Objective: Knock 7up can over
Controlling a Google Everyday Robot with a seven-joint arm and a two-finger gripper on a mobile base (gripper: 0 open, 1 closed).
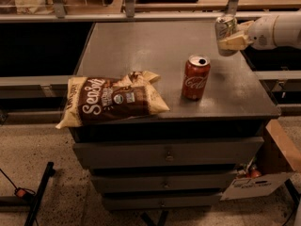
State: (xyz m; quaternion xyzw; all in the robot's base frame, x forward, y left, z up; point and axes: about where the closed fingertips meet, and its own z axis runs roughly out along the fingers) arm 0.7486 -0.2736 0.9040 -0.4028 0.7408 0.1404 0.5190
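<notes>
The 7up can (225,28), silvery with green lettering, is upright at the table's far right edge. My gripper (232,41) reaches in from the right on a white arm (275,30). It is shut on the can's lower part, with one cream finger (231,43) crossing the can's front; the other finger is hidden behind the can. The can's base looks slightly off the tabletop. The red Coca-Cola can (195,77) stands upright nearer the front, below and left of the gripper and apart from it.
A brown and cream snack bag (112,100) lies at the front left of the grey tabletop (155,51), overhanging its edge. Drawers (167,153) sit below the top. A cardboard box (270,173) stands on the floor at the right. A rail (141,16) runs behind the table.
</notes>
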